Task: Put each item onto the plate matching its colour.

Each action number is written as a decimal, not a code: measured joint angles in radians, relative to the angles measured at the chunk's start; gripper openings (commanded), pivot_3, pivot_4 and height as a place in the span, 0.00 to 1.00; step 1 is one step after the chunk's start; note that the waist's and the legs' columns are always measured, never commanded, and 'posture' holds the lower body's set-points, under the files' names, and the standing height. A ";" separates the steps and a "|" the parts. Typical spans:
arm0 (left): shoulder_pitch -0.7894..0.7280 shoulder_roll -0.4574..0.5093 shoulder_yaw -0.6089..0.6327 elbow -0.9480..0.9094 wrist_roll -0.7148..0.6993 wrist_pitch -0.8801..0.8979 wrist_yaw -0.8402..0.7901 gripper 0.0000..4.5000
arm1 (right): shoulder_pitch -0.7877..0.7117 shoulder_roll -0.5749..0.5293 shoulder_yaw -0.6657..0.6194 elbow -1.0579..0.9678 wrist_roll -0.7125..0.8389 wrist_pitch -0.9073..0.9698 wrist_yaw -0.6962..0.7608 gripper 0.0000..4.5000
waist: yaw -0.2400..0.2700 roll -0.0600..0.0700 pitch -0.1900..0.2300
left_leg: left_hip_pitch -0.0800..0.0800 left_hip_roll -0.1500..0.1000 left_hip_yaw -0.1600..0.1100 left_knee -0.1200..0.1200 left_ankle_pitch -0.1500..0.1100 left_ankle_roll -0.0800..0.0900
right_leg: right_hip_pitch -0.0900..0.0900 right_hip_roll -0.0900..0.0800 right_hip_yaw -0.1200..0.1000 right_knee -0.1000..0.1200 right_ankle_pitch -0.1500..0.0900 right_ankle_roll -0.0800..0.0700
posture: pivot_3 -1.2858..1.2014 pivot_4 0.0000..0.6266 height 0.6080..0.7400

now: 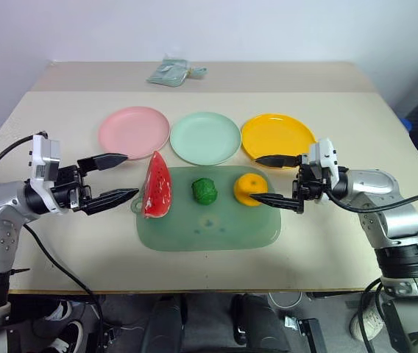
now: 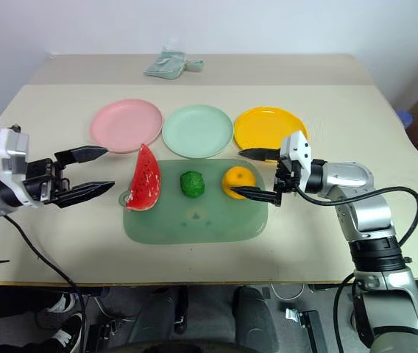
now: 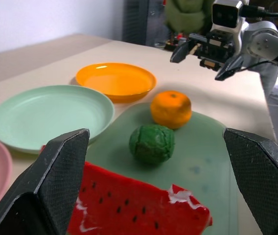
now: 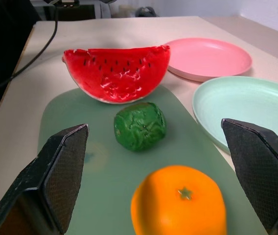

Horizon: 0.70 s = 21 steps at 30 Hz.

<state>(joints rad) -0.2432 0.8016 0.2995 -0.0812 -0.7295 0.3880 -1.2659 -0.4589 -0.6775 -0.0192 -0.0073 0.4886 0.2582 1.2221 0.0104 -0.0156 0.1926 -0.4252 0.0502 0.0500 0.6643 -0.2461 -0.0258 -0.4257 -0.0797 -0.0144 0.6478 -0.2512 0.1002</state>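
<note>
Nothing has been put on a plate yet, so the task is judged to be at its very start, with both hands lined up for a first grab. The left hand [image 1: 113, 179] is held level with its two black fingers spread wide and nothing between them, and the red toy watermelon wedge stands just past its fingertips. The right hand [image 1: 275, 179] is also spread wide and holds nothing; the round toy orange [image 1: 249, 188] sits just in front of it, close to its lower finger. The bumpy dark-green toy ball [image 1: 204, 191] lies between the two hands, further from each than the fruit next to it. All three toys rest on the see-through green soft mat [image 1: 207, 224] on the pale table [image 1: 356, 118]. Beyond the hands, three round plates are set in a row: the pink plastic plate [image 1: 133, 132] near the left hand, the yellow-orange plastic plate [image 1: 277, 136] near the right hand, and the pale mint-green plastic plate [image 1: 204, 137] in the middle. For the next move, it is judged that a hand must be slid around its fruit, pressed shut on it, lifted, and carried to the plate of the same colour. Three toys, three plates, one mat and two hands are counted. A small crumpled greenish bag [image 1: 169, 72] is seen far off, at the back of the table.
</note>
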 measured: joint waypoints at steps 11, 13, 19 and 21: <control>-0.035 -0.008 -0.023 -0.002 -0.002 0.036 0.031 1.00 | 0.051 -0.025 -0.036 -0.055 0.008 0.020 -0.028 0.99 | -0.001 0.000 0.000 | 0.000 0.000 0.000 0.000 0.000 0.000 | 0.000 0.000 0.000 0.000 0.000 0.000 | 0.52 0.24 0.98; -0.021 0.022 0.010 -0.063 -0.051 0.114 0.071 1.00 | 0.050 -0.028 -0.036 -0.054 0.007 0.020 -0.024 0.99 | -0.003 0.000 0.000 | 0.000 0.000 0.000 0.000 0.000 0.000 | 0.000 0.000 0.000 0.000 0.000 0.000 | 0.52 0.24 0.98; 0.000 0.043 0.094 -0.274 -0.185 0.302 0.289 1.00 | 0.031 -0.024 -0.035 -0.025 0.004 -0.002 -0.018 0.99 | -0.001 0.000 0.000 | 0.000 0.000 0.000 0.000 0.000 0.000 | 0.000 -0.001 0.000 0.000 0.000 0.000 | 0.52 0.24 0.98; 0.015 0.044 0.097 -0.318 -0.198 0.365 0.384 1.00 | 0.016 -0.018 -0.034 -0.008 0.004 -0.005 -0.018 0.99 | -0.002 0.000 0.000 | 0.000 0.000 -0.001 0.000 0.000 0.000 | 0.000 0.000 0.000 0.000 0.000 0.000 | 0.52 0.24 0.98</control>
<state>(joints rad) -0.2284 0.8452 0.3960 -0.3991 -0.9279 0.7534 -0.8815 -0.4427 -0.6956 -0.0537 -0.0155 0.4928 0.2533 1.2040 0.0085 -0.0157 0.1926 -0.4249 0.0502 0.0491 0.6642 -0.2461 -0.0258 -0.4253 -0.0798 -0.0141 0.6481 -0.2512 0.1003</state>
